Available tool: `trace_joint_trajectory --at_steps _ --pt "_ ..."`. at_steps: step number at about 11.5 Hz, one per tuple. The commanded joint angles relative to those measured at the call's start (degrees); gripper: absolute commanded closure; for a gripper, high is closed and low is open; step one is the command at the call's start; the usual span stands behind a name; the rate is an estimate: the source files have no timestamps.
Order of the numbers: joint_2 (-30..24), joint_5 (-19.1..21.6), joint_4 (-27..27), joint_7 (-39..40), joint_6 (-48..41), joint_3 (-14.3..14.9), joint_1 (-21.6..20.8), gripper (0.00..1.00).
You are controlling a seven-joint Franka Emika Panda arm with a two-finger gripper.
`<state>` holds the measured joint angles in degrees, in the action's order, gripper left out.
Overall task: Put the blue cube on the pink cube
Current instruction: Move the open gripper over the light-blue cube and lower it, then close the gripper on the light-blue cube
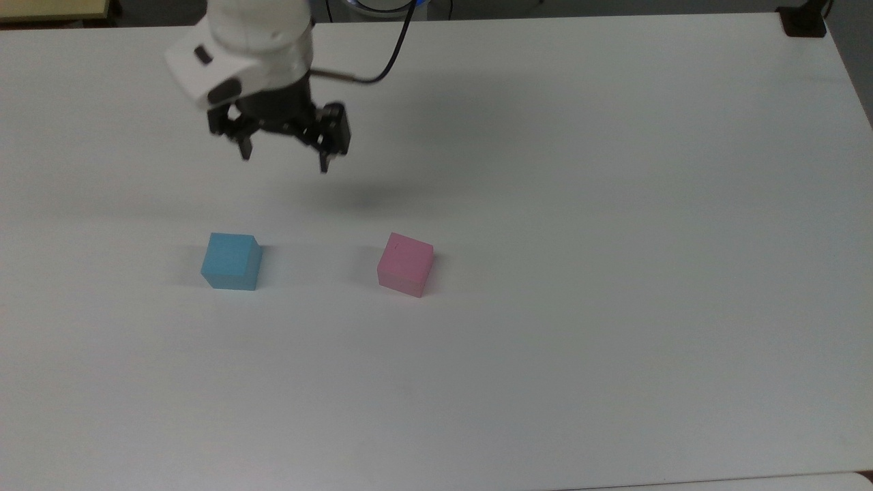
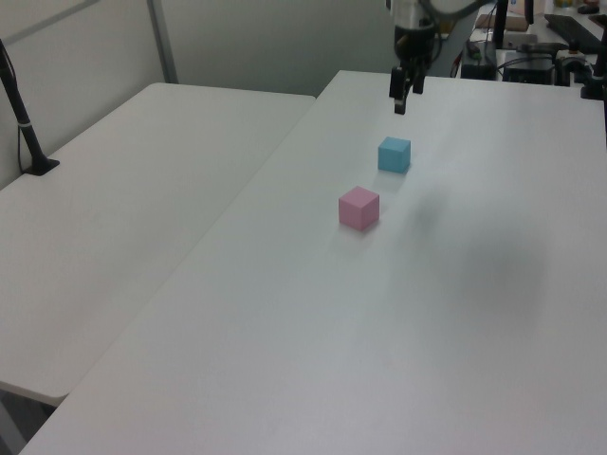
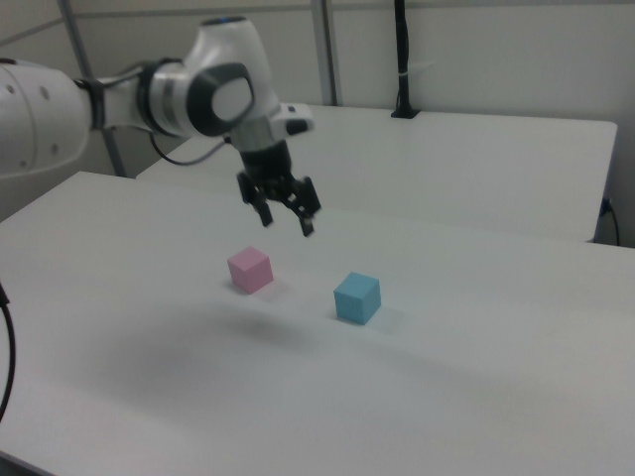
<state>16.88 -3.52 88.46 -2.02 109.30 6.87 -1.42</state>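
A Franka arm's gripper [image 1: 284,155] hangs in the air above a white table [image 1: 614,273], its two black fingers spread apart and pointing down with nothing between them. In the top view it sits toward the far side of the table, above and between the two cubes, somewhat nearer the blue one. The blue cube [image 1: 231,261] rests flat on the table at the top view's left, and the pink cube [image 1: 405,264] rests on the table near the top view's middle, well apart from it and turned slightly so one corner faces the camera. A tiny dark mark shows on the pink cube's top face. A soft shadow lies on the table in the top view, just right of the gripper.

In the left view the gripper [image 2: 401,95] hovers beyond the blue cube [image 2: 394,154], with the pink cube [image 2: 358,208] nearer the camera. In the right view the gripper [image 3: 284,213] is up above the pink cube [image 3: 249,270], with the blue cube [image 3: 356,297] on the right view's right. A black cable [image 1: 382,65] trails from the white wrist, and a second white table [image 2: 133,190] stands alongside at the left view's left.
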Motion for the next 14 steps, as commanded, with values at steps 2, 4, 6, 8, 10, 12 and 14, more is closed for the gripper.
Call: trace_joint_trajectory --at_steps 2,4,6,8,10,12,14 --pt "7.7 -3.0 -0.1 1.6 7.8 0.4 4.0 0.0" --pt "11.3 -4.3 -0.6 1.4 12.1 0.4 5.5 0.0" --pt "14.1 -4.8 -0.7 1.1 15.2 0.4 5.8 0.0" --pt "15.5 -4.8 -0.7 0.4 17.8 0.4 5.7 0.0" --pt "15.5 -4.5 -0.3 -0.5 19.8 0.3 5.9 0.36" --pt "15.1 -4.3 -0.4 -0.5 19.7 0.2 6.0 0.64" --pt "12.1 -4.2 0.0 -1.4 17.9 -0.5 4.9 0.65"
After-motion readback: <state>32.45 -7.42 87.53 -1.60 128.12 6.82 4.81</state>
